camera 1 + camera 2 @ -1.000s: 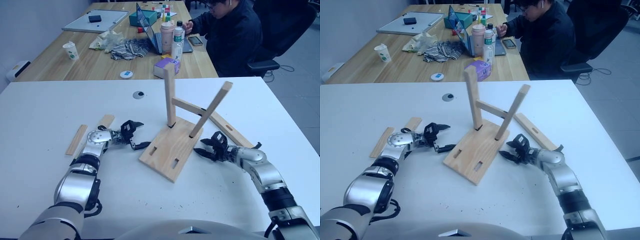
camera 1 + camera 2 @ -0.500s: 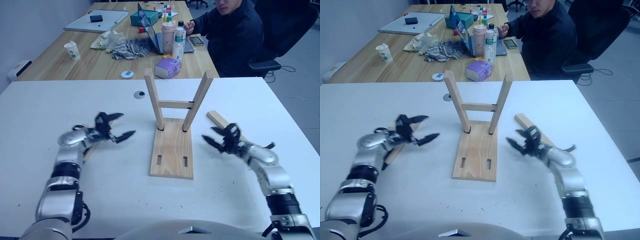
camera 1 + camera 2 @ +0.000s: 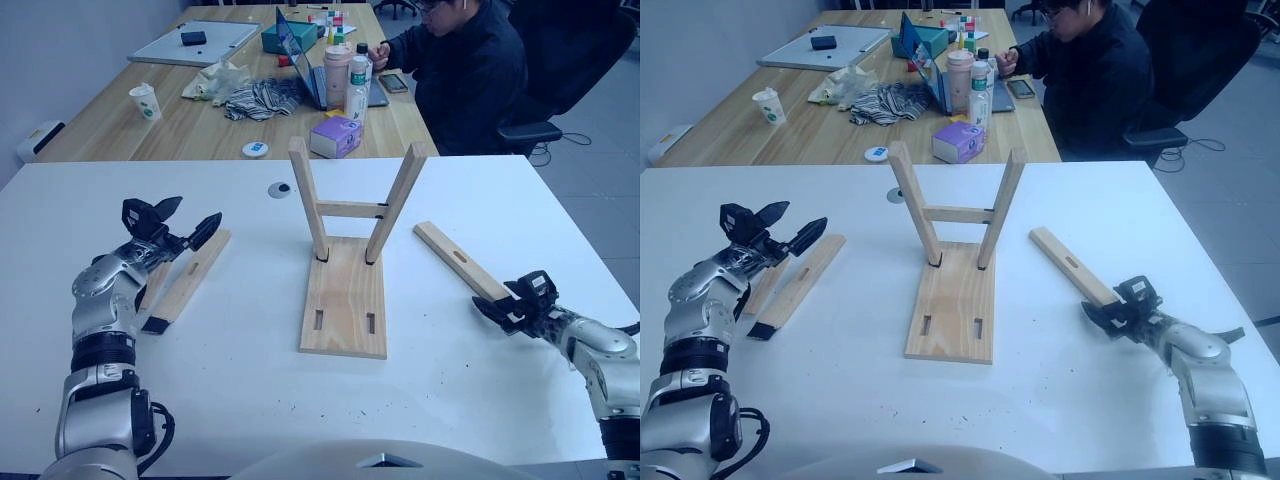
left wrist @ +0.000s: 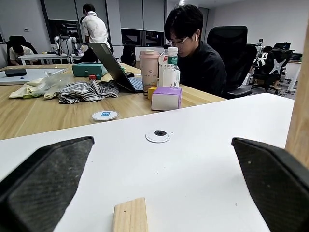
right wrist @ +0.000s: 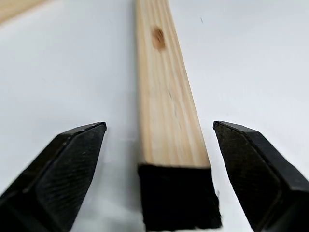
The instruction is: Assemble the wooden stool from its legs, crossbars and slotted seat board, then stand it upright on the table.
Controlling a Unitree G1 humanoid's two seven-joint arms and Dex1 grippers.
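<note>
A pale wooden seat board (image 3: pixel 345 296) lies flat at the centre of the frame on a white table (image 3: pixel 250 400), with two empty rectangular slots at its near end. Two square-cut legs (image 3: pixel 308 198) stand in its far slots, splayed outward and joined by a short crossbar (image 3: pixel 350 209).

A second ago the board sat skewed with both grippers at its edges. It now lies square to the robot, and both arms have pulled away toward the loose parts. The half-built frame looks settled, and the remaining legs appear to be next.

At the right of the frame, a loose leg (image 3: pixel 460 260) lies flat, smooth light pine with a small slot in its face and a black pad on its near end. The right gripper (image 3: pixel 510 306) sits at that end, its ridged black fingers (image 5: pixel 67 159) spread either side of the wood without touching it, holding nothing.

At the left of the frame, another leg (image 3: pixel 190 275) and a thinner strip (image 3: pixel 152 285) lie side by side. The left gripper (image 3: pixel 190 215) hovers just above their far ends, spread wide and empty.
</note>
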